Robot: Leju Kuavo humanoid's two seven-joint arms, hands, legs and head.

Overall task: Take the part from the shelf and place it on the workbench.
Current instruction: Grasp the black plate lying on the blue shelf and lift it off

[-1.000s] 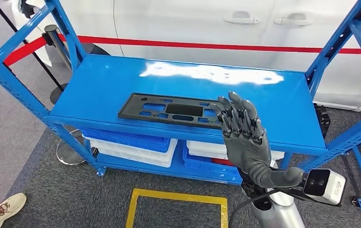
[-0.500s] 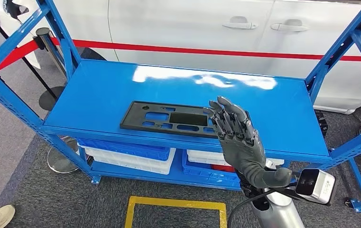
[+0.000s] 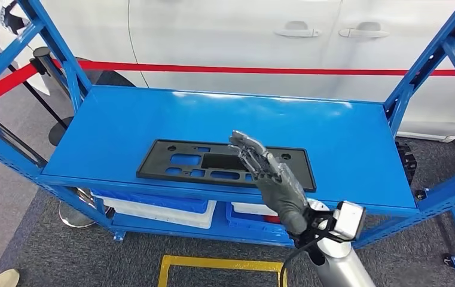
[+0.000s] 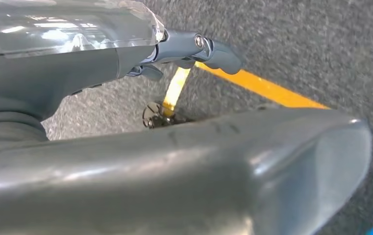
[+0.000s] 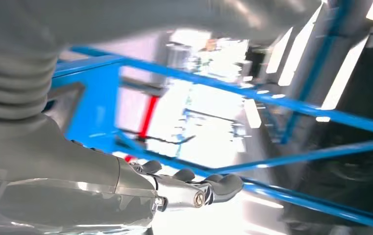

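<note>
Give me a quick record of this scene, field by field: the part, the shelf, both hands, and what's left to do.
part: black flat panel with cutouts, lying on the shelf top
shelf: blue metal rack, bins on the lower level
right hand: fingers extended over the panel's right portion, holding nothing; contact unclear
left hand: hanging over grey floor with yellow tape
task state: panel not yet lifted

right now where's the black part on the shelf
In the head view the black part lies flat on the blue shelf, near its front edge, with the right hand reaching over its right portion.
</note>
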